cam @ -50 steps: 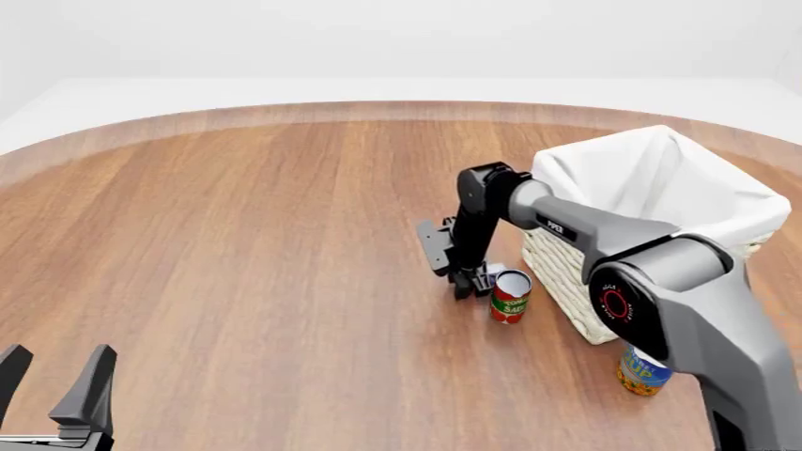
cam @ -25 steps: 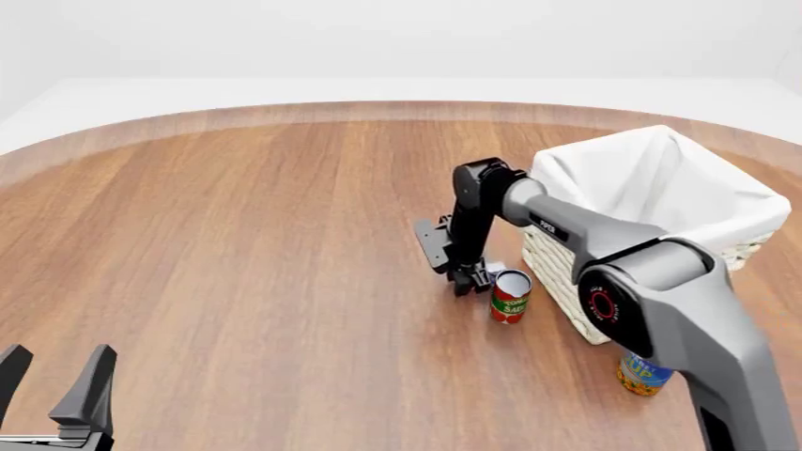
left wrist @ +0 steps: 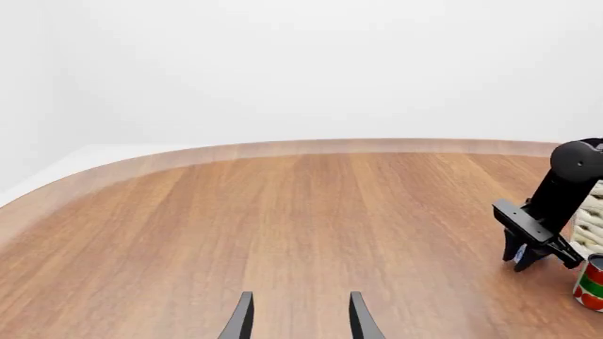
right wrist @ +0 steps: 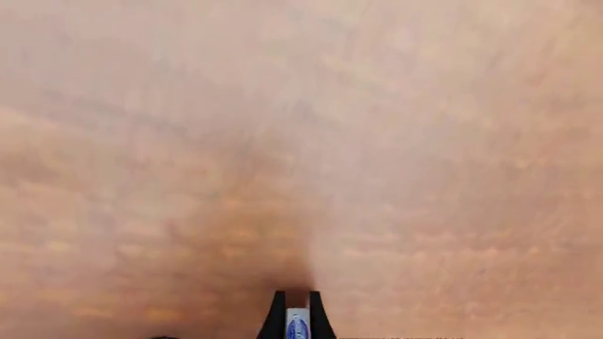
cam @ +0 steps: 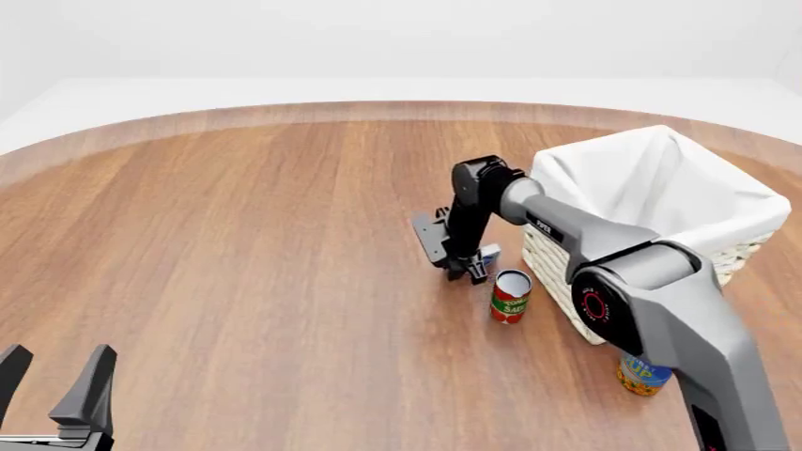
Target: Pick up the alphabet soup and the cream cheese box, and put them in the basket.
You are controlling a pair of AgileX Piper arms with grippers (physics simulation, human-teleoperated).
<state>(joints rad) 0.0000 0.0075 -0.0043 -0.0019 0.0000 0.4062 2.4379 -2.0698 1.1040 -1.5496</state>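
Note:
In the front view my right gripper (cam: 472, 272) points down at the table just left of the basket (cam: 589, 155), shut on the cream cheese box (cam: 490, 254). The right wrist view shows the blue-and-white box (right wrist: 296, 327) pinched between the two fingertips, a little above the wood. From the left wrist view the right gripper (left wrist: 524, 260) shows at the right edge. The alphabet soup (cam: 641, 374) stands upright near the front right, beside the right arm's base. My left gripper (cam: 51, 383) sits open and empty at the front left corner, seen again as the left gripper (left wrist: 299, 321) over bare wood.
A red-and-green can (cam: 510, 296) stands upright just right of and nearer than the right gripper, close to the basket's wicker wall (cam: 555, 268). The same can (left wrist: 591, 284) appears in the left wrist view. The round wooden table's (cam: 251, 235) far edge curves behind.
The right gripper has lifted slightly and shifted away from the red-and-green can, carrying the cream cheese box with it. The left arm has not moved.

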